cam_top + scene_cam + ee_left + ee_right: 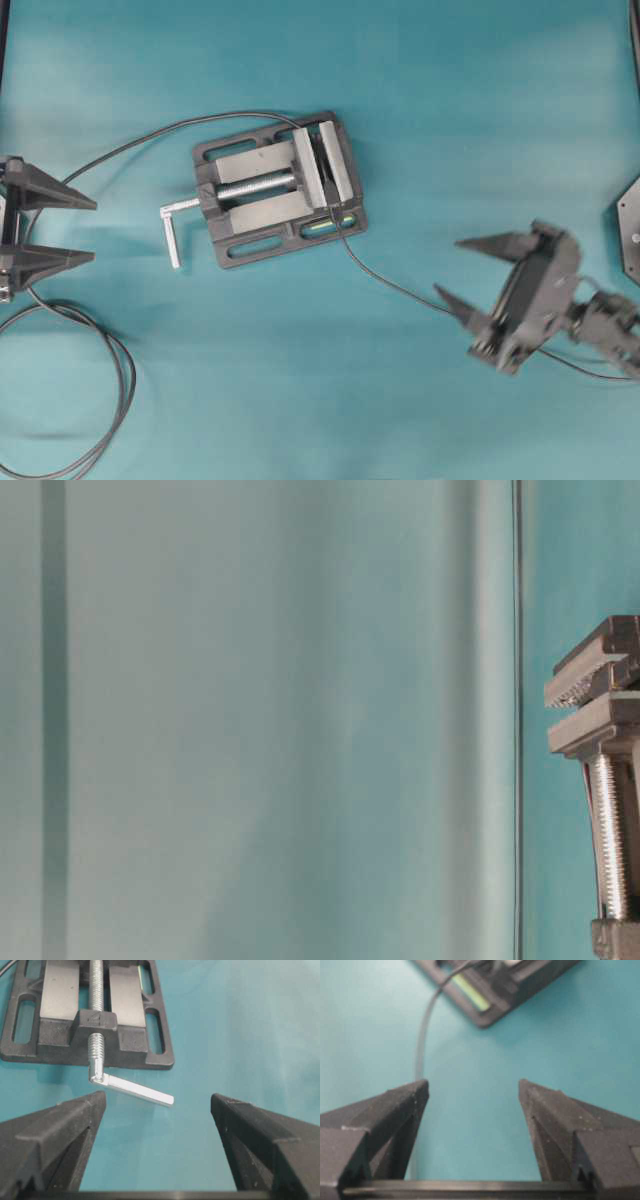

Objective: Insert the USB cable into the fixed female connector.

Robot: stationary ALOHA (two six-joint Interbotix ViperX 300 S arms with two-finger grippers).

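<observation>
Right gripper point(463, 268), jaws spread and empty, is facing the limp, light USB cable point(395, 284) at its 10 o'clock; grasping near the rigid plug appears best.

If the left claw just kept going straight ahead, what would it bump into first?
Probably the shiny crank handle sticking out of the vise. The left claw is open and aimed right at it, with only bare table in between. Height is hard to judge, so it might pass just above.
</observation>
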